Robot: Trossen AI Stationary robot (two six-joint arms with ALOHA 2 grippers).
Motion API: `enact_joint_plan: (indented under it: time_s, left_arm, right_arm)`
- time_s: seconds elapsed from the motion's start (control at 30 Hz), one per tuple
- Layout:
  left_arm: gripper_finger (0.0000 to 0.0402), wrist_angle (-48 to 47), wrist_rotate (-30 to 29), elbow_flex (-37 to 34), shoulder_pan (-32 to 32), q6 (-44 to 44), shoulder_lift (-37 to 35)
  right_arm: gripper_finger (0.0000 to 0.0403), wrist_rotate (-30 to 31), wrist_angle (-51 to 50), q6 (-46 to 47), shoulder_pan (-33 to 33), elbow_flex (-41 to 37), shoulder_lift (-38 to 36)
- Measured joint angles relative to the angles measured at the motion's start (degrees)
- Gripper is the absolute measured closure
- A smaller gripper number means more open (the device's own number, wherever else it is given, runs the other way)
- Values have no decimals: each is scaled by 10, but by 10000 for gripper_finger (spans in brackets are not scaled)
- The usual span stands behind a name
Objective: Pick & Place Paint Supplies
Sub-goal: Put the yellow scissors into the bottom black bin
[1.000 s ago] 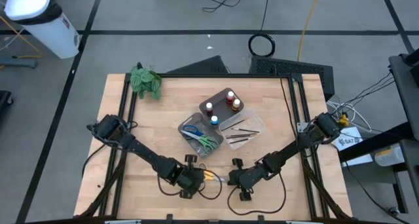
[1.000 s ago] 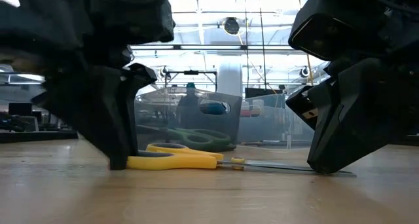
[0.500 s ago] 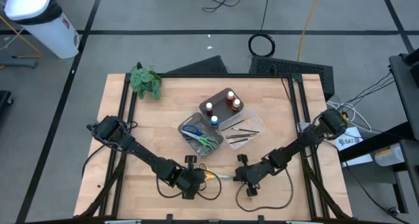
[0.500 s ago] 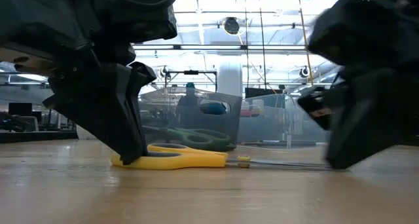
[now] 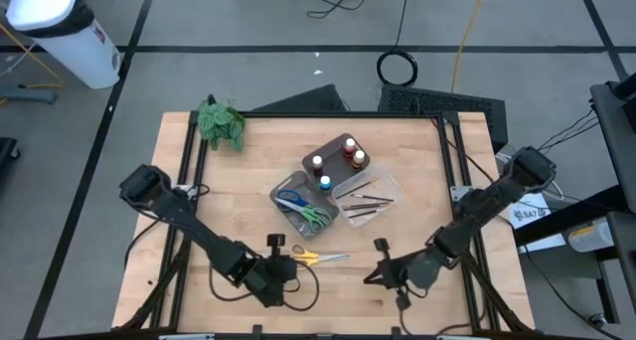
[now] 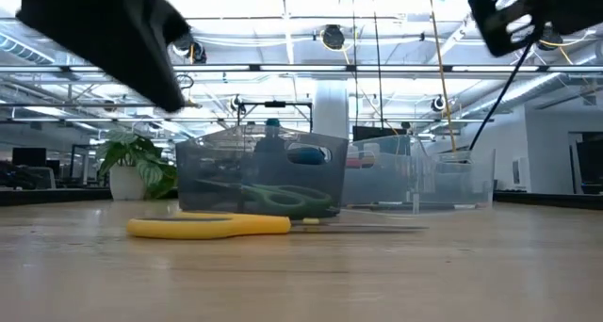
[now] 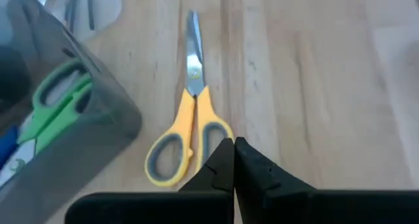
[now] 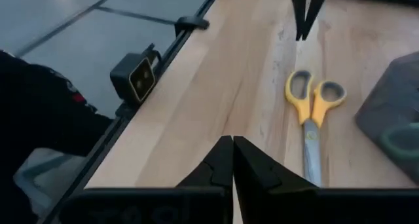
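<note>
With the yellow scissors [image 5: 320, 256] lying flat on the surface just beside the grey tray [image 5: 298, 217], both the left gripper [image 7: 234, 160] and the right gripper [image 8: 233, 156] are hovering with jaws pressed together, needing to open before gripping the handles squarely.

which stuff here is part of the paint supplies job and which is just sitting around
Job things: yellow-handled scissors lying on the wooden table; green-handled scissors and blue-handled scissors in the grey plastic tray; small capped paint bottles; thin dark brushes; the trays.
Just lying about: green leafy plant.
</note>
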Motion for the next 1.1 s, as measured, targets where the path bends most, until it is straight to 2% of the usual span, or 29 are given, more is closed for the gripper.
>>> enact_joint_plan:
  time_s: [0.07, 0.23, 0.5, 0.77, 1.03, 1.1]
  left_arm:
    - [401, 0, -1, 0, -3, -3, -8]
    - [387, 26, 55, 1, 0, -17, 1]
    - [326, 18, 44, 2, 26, -17, 89]
    - [326, 16, 80, 5, 54, -30, 121]
    - [326, 30, 89, 3, 57, -7, 121]
    - [326, 31, 89, 3, 57, -10, 121]
  right_arm:
    - [403, 16, -3, -4, 10, -1, -6]
    - [403, 41, 1, -8, 17, -1, -5]
    - [403, 45, 30, 3, 0, -1, 26]
    - [402, 46, 52, 3, -20, 0, 54]
    - [340, 43, 149, -40, -98, 0, 164]
    - [335, 20, 157, -31, -119, 0, 194]
